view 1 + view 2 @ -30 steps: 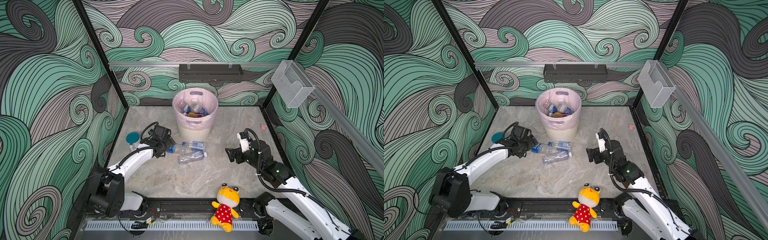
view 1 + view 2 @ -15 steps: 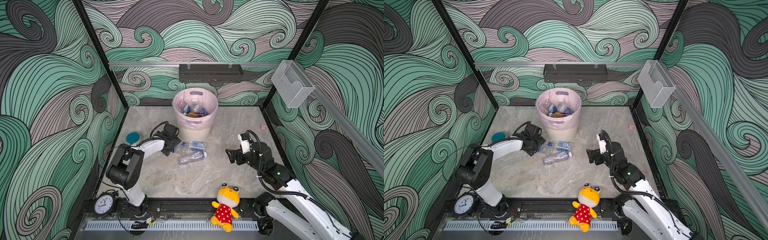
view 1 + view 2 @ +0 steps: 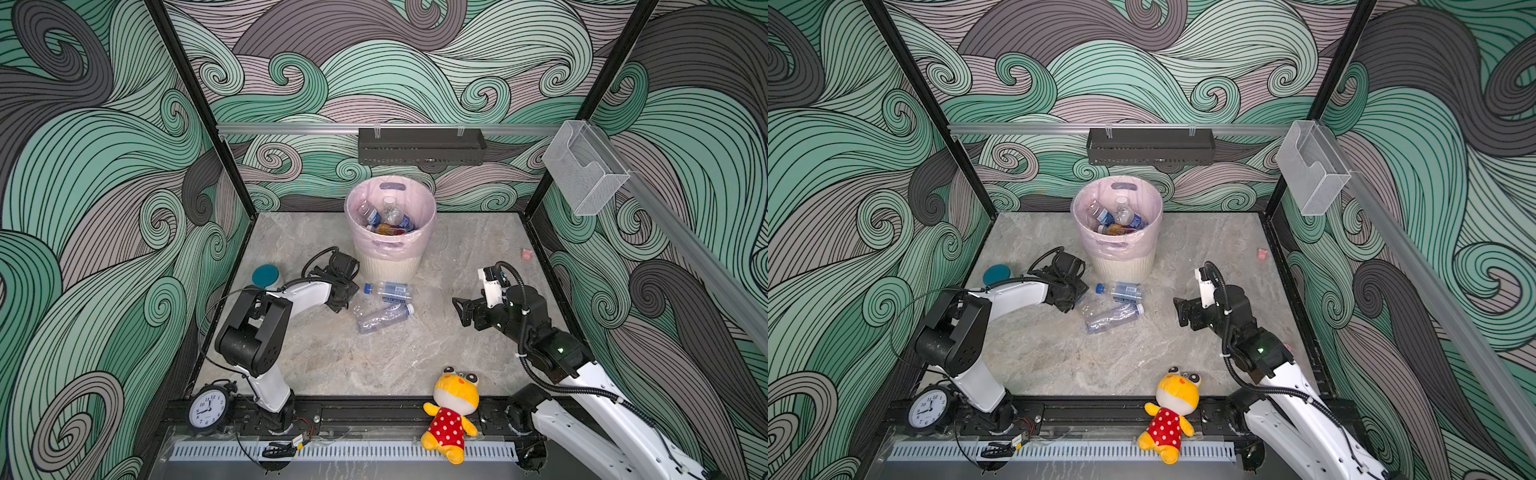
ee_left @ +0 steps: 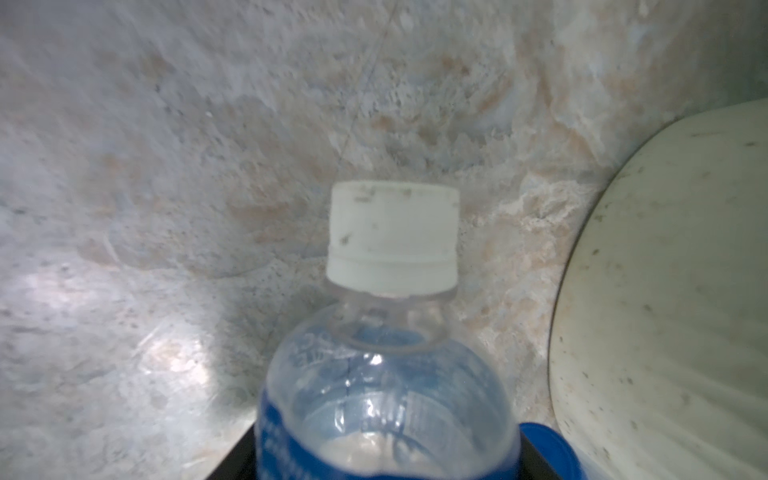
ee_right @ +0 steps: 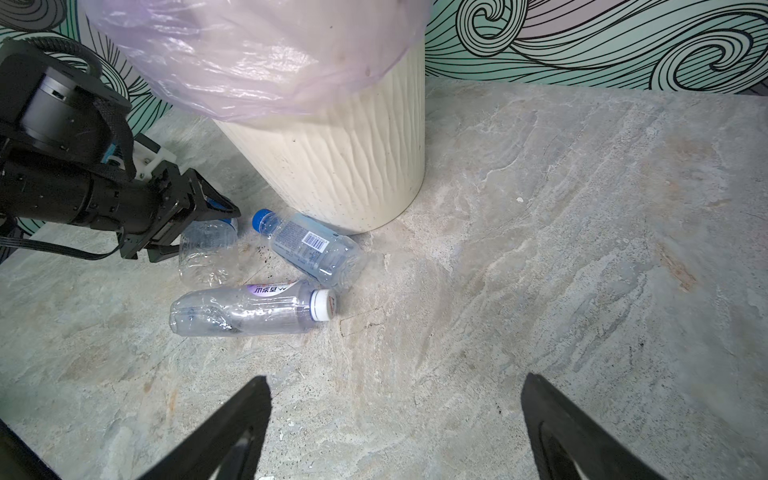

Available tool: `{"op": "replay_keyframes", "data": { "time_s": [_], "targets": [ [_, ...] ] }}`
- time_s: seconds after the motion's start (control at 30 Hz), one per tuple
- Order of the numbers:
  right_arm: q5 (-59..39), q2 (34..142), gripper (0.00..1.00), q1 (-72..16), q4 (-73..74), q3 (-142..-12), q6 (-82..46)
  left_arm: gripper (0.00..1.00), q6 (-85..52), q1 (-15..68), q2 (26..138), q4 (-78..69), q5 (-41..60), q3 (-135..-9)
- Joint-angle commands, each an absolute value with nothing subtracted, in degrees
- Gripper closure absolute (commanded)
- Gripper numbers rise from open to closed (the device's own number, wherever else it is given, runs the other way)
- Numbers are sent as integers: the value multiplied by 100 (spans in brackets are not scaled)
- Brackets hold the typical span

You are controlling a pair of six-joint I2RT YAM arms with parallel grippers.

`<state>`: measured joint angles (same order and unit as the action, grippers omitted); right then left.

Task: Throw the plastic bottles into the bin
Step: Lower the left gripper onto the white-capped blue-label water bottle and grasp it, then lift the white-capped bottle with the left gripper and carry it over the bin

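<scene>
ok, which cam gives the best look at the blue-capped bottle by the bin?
Right wrist: the blue-capped bottle lies large and sharp beside the base of the bin, with its cap and barcode visible. In both top views it is small, with little detail. Left wrist shows only a blue sliver, possibly its cap.

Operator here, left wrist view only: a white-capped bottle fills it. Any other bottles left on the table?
Observer: Two more: a blue-capped bottle at the foot of the bin, and a longer white-capped bottle nearer the robot's base.
Operator: Is the right gripper busy?
Observer: No, the right gripper is open and empty, off to their right.
Operator: Room in the bin?
Observer: Several bottles lie inside, below the rim.
</scene>
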<state>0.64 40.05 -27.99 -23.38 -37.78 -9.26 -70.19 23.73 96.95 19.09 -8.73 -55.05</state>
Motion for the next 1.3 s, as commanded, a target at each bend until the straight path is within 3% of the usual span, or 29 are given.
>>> {"op": "replay_keyframes", "data": {
  "time_s": [0.0,0.3,0.67,0.9,1.13,1.27],
  "targets": [
    [74,3973,6,-2777,-2370,-3763,-972,41,-6623,2298,9323,2372,-1366,-5768],
    [11,3968,6,-2777,-2294,-3716,-932,56,-4610,2057,8232,3093,-1787,-6095],
    [-118,4034,6,-2777,-2147,-3685,-795,57,-2089,1995,6129,3339,-1033,-5618],
    [-262,4147,7,-2777,-1895,-3692,-754,57,-1626,1993,5142,3705,-621,-5509],
    [-374,4267,7,-2777,-1819,-3753,-787,57,-1054,1999,5635,3835,150,-6899],
    [-601,4228,8,-2771,-1811,-3841,-632,56,-866,2078,6982,3666,776,-8952]
  ]
}}
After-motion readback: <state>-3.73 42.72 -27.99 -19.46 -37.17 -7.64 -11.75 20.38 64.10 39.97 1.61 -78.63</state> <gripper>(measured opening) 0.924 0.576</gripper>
